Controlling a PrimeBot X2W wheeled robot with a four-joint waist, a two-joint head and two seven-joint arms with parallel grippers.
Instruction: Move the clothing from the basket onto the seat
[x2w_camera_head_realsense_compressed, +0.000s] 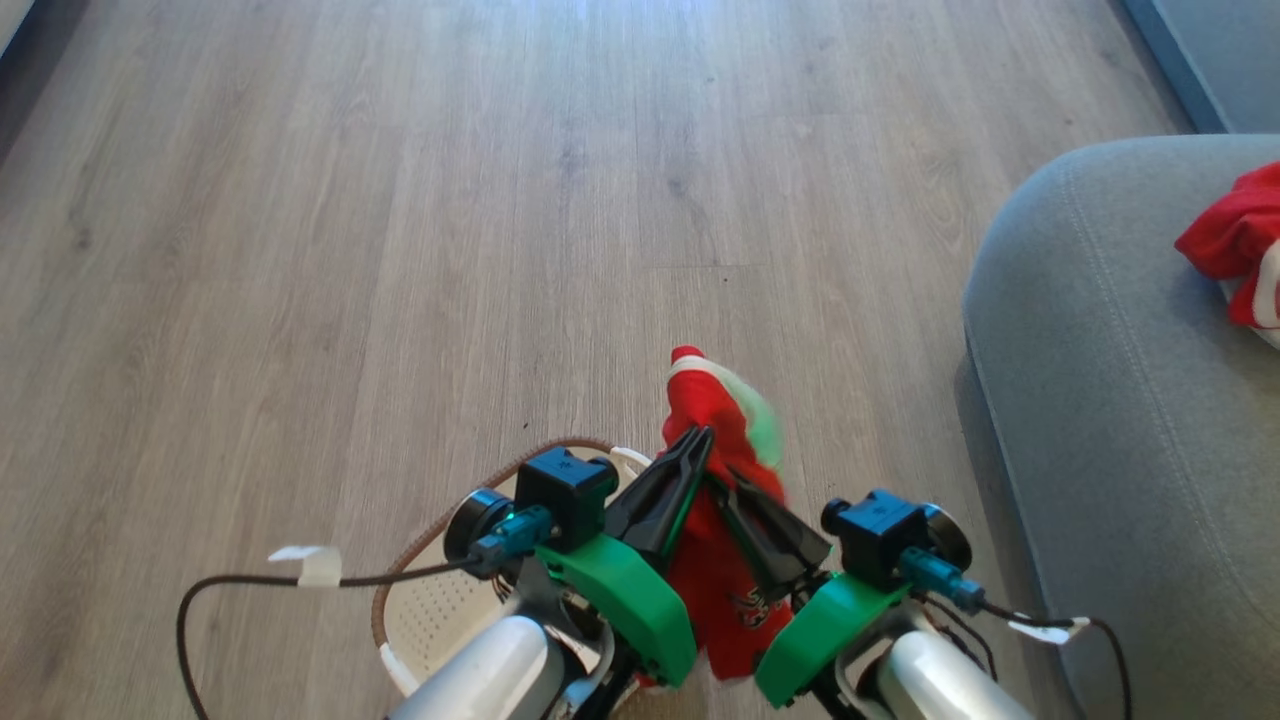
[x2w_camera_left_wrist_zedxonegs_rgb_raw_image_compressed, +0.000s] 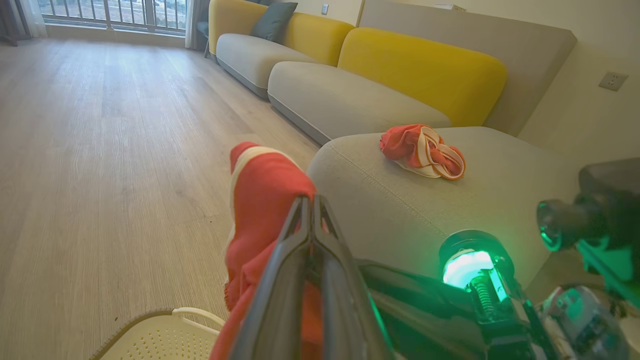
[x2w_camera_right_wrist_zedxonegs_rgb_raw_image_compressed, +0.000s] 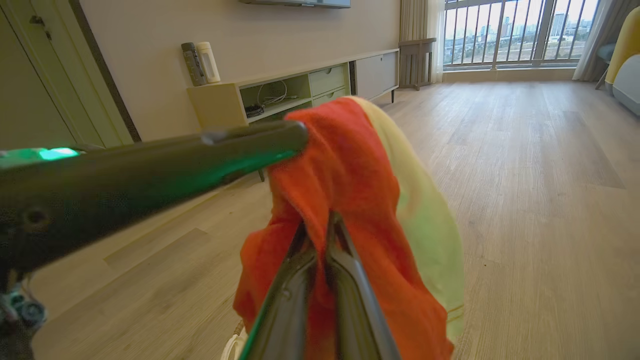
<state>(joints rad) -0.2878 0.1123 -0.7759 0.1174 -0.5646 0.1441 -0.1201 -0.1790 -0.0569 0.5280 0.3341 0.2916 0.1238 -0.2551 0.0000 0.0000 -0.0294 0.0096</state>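
Red clothing (x2w_camera_head_realsense_compressed: 715, 400) hangs pinched by both the left gripper (x2w_camera_head_realsense_compressed: 702, 440) and right gripper (x2w_camera_head_realsense_compressed: 728, 482), near the seat (x2w_camera_head_realsense_compressed: 1100, 400); carry it high, clearing the seat's rounded edge, before letting go

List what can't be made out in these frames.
- Inside of the basket: head view, covered by the left arm and the held garment; leftovers can't be told.
- Second garment on the seat: head view, cut by the right edge.
- Print on the held garment: head view, too small to read.
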